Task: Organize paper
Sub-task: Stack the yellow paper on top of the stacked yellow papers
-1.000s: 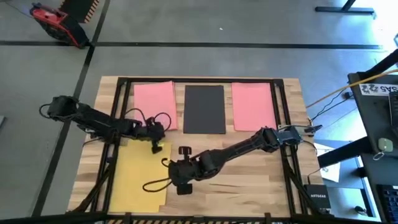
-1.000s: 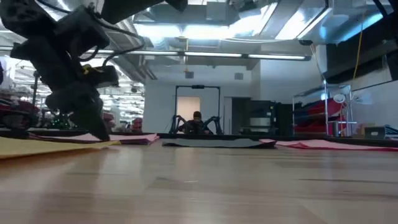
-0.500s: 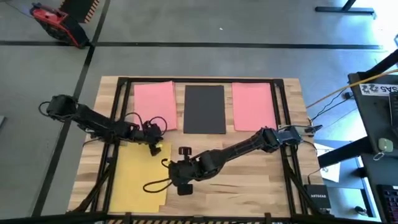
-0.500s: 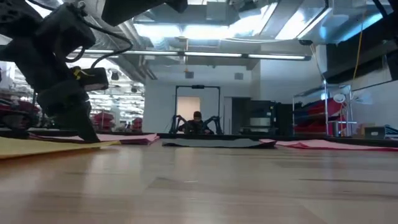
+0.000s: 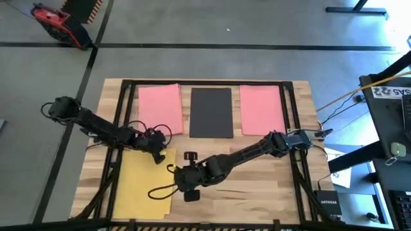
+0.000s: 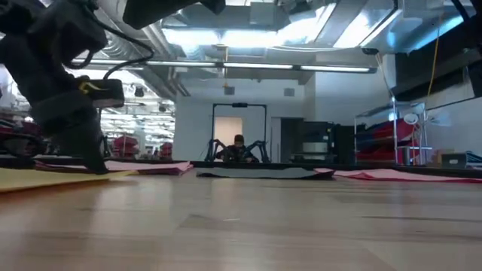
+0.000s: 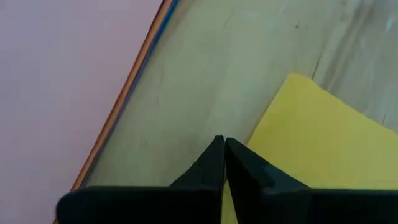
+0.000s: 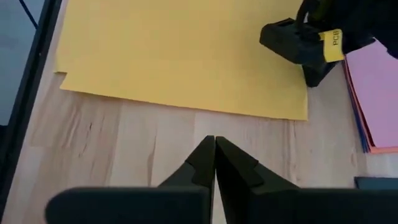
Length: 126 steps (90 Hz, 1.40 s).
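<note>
A yellow sheet (image 5: 142,183) lies flat at the table's near left. Along the far edge lie a pink sheet (image 5: 160,109) with orange and blue edges (image 7: 134,81) showing under it, a black sheet (image 5: 212,112) and a second pink sheet (image 5: 260,109). My left gripper (image 5: 158,156) is shut, its tips down at the yellow sheet's far right corner (image 7: 292,84). My right gripper (image 8: 214,142) is shut over bare wood, just right of the yellow sheet's right edge (image 8: 186,106), and touches no paper. My left gripper sets its shut fingertips (image 7: 221,146) on the yellow sheet's far edge (image 7: 258,134), close to the far right corner. The fingers come from above, slanting down. The sheet lies flat on the table under them (image 6: 96,169).
Black cable loops (image 5: 160,190) from the right arm lie over the yellow sheet's right part. Black frame rails (image 5: 122,115) run along the table's left and right sides. Bare wood (image 5: 257,186) fills the near right. A person (image 6: 238,147) sits far beyond the table.
My left gripper has gone toward the table's near edge, staying low and shut at the yellow sheet. In the low view the sheet's right end has slid a little leftward with it. My right arm has kept still.
</note>
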{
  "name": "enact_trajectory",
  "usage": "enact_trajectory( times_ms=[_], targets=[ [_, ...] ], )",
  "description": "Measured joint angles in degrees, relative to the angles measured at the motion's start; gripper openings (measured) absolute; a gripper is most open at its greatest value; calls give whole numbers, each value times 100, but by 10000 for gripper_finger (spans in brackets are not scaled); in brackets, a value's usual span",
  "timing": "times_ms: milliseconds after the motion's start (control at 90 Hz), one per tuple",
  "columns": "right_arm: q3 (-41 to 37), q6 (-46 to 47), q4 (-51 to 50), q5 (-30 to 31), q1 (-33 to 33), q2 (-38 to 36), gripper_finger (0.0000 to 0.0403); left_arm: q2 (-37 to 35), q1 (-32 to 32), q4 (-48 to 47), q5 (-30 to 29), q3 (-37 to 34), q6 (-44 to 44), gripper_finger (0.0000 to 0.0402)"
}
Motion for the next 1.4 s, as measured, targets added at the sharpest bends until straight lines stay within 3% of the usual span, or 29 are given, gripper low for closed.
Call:
enact_trajectory(
  times_ms=[311, 633, 844, 1067, 1400],
  targets=[
    [0, 0, 0, -3, 0, 0, 0, -109, -354, -784, -68, 163, -417, 0],
    [0, -2, 6, 2, 0, 0, 0, -735, -749, -1363, -210, 149, -987, 0],
    [0, -4, 29, 54, 0, 0, 0, -1013, -831, -758, -424, 722, -69, 0],
    [0, 22, -184, 58, 0, -24, 0, -523, -1224, 122, -223, 1381, 768, 0],
    [3, 238, -1075, 658, 199, -1160, 0, 560, -1969, 451, 24, 1577, 338, 0]
  ],
)
